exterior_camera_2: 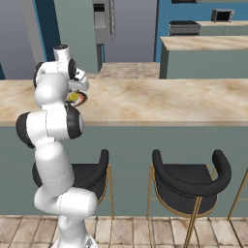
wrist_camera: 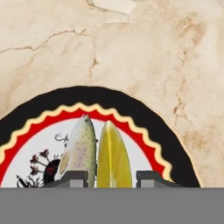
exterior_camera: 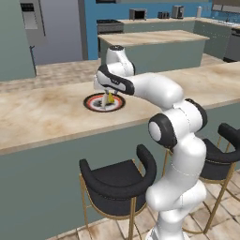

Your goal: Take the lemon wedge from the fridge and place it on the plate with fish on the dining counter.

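On plate [wrist_camera: 144,114], lemon wedge [wrist_camera: 113,157], base cut off

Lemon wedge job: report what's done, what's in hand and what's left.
Done: the lemon wedge is out of the fridge and over the plate on the dining counter, beside the fish. In hand: the gripper straddles the wedge, fingers apart; whether it rests on the plate is unclear. Left: pull the gripper away.

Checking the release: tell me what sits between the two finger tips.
In the hand view, the lemon wedge stands between the gripper finger tips, beside the fish, over the plate.
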